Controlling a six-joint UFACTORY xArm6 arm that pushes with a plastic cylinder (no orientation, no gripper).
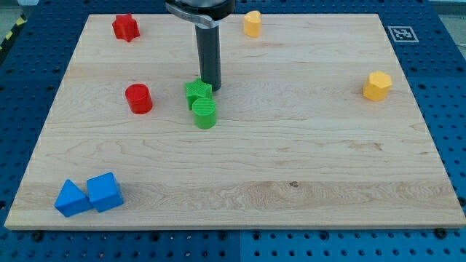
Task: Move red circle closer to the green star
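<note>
Camera view, sole view. Landmark: the green star (196, 92), near the board's middle, somewhat toward the view's top.

Red circle (138, 98): a short upright cylinder lying to the view's left of the green star, near but apart, with bare board between them. It touches nothing.

My tip (211, 88): the rod ends just at the green star's upper right edge, touching it or nearly so; contact cannot be confirmed. There is no hand on this arm: the rod has no opening to report and holds nothing. It is on the far side of the star from the red circle.

Green cylinder (205, 113): directly below the green star, touching it.

Other items, relative to the star: red star (125, 28) well up and left; yellow block (252, 23) up and right; second yellow block (377, 85) far right; two blue blocks (88, 195) far down and left.

Handling judgement: the red circle appears small, rigid, light, and should slide readily on the smooth wooden board (306, 167). Being round, it will likely slip off an off-centre push. Contact is best made on its left wall, in line with its middle, pushing rightward. Risk: overshoot would knock the star and the green cylinder.
</note>
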